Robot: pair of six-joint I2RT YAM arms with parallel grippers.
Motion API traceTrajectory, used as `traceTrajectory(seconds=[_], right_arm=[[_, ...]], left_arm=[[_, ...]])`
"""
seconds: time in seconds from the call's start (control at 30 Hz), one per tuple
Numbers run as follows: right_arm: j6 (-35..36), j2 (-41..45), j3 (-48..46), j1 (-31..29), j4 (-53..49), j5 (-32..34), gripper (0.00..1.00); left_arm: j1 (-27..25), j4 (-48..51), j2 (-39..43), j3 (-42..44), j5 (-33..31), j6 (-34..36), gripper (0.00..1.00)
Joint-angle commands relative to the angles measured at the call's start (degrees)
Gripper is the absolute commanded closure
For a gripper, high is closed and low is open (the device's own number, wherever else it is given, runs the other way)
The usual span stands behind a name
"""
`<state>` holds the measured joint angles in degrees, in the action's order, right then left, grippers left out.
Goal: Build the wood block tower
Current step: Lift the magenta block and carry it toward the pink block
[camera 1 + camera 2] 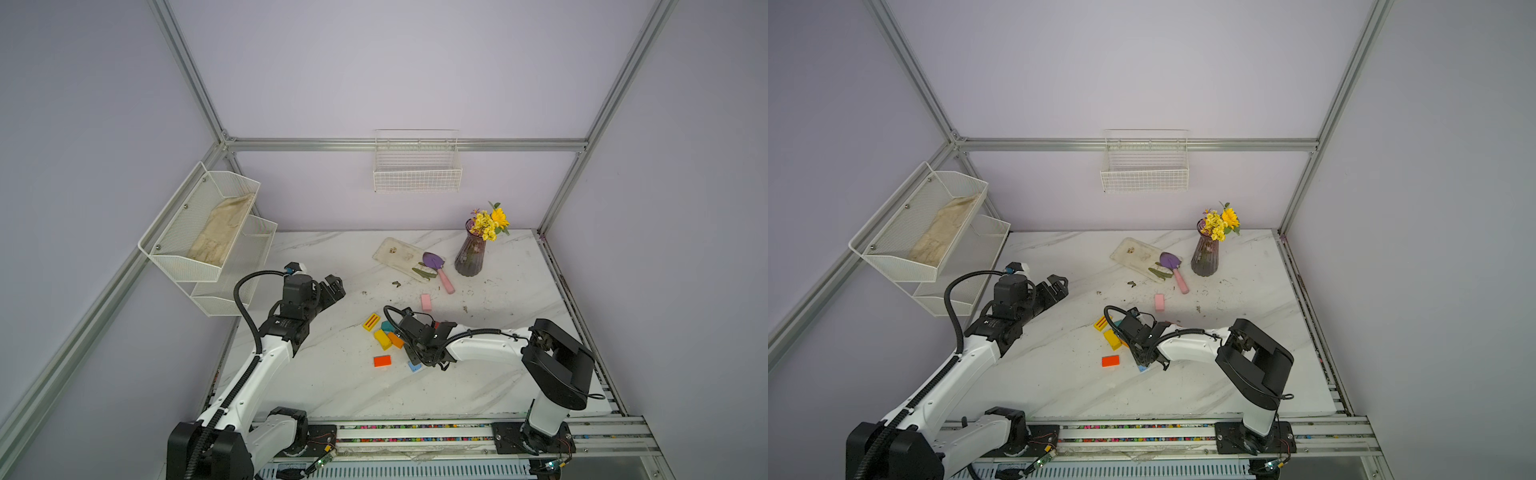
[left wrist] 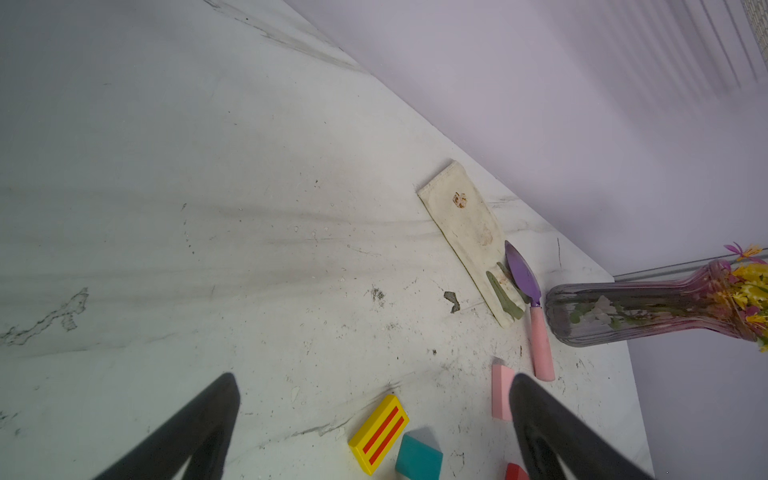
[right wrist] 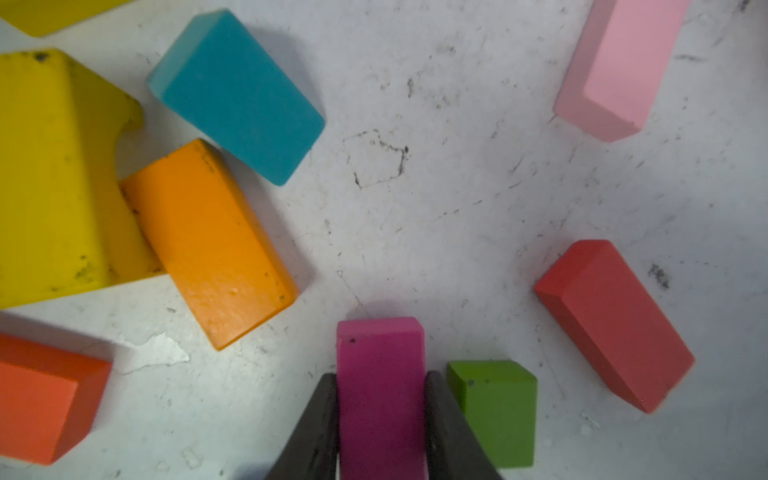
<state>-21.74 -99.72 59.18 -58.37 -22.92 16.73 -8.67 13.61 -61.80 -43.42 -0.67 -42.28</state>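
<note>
The right pincer (image 3: 381, 377) clasps the magenta block (image 3: 380, 357) across its width, long axis along its reach (left pincer (image 1: 335, 288), spread wide, sits left of centre in a top view).

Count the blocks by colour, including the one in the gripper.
Yellow blocks: 2
Red blocks: 2
Orange block: 1
Teal block: 1
Pink block: 1
Magenta block: 1
Green block: 1
Blue block: 1
Total: 10

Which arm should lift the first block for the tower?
Right. The right gripper grips the magenta block amid the loose blocks; the left gripper hangs open off to the side, holding nothing.
</note>
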Motion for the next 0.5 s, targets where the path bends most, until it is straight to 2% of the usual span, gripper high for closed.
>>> traceTrajectory(seconds=[0.0, 0.23, 0.3, 0.4, 0.47], right_arm=[[-3.51, 3.8, 6.64, 0.53, -4.14, 1.9, 0.86], [-9.7, 2.82, 15.44, 5.34, -0.63, 2.03, 0.95], [-9.46, 1.4, 17.13, 7.08, 1.79, 2.08, 0.95], [-5.6, -1.58, 19.85, 8.36, 4.3, 7.01, 0.95], [-5.25, -3.33, 21.03, 9.18, 3.67, 7.55, 0.96]], left_arm=[[-0.07, -0.87, 1.52, -1.42, 0.14, 1.31, 0.0], [-0.05, -3.16, 4.32, 1.39, -1.46, 1.24, 0.0], [-0.05, -3.23, 4.5, 1.42, -1.27, 1.14, 0.0], [-0.1, -3.17, 4.32, 1.23, -0.83, 0.99, 0.0], [-0.15, -3.15, 4.15, 0.99, -0.53, 0.72, 0.0]])
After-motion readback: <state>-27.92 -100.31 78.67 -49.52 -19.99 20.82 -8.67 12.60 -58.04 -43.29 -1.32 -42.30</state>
